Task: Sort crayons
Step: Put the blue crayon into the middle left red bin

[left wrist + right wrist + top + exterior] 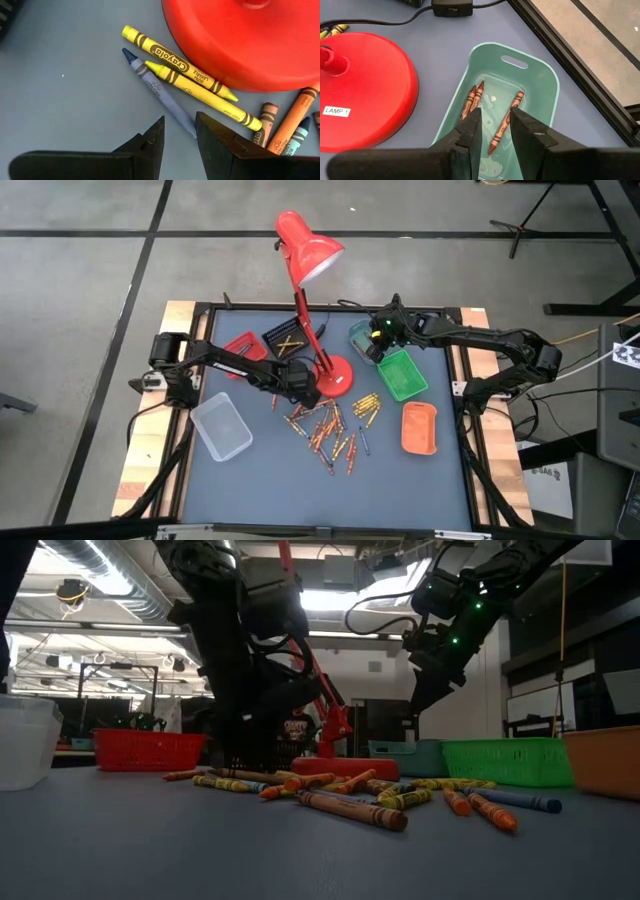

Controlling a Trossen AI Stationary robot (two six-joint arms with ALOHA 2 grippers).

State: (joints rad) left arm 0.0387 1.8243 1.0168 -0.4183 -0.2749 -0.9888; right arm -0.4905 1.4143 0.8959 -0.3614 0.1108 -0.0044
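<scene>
The left gripper [179, 134] is held low beside the red lamp base [250, 40], jaws parted and empty over a blue-grey crayon [157, 90]; the right gripper [495, 127] is poised, parted and empty, over the teal tray [540, 70]. Three brown crayons [505, 122] in that tray are shown only by the right wrist view. The loose crayons [330, 428] are seen scattered mid-table in the high view.

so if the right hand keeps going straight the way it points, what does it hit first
Most likely the teal tray: the right hand hangs over it, fingers apart and empty, pointing at the brown crayons on its floor. Depth is unclear, so a crayon or the bare floor could come first.
</scene>
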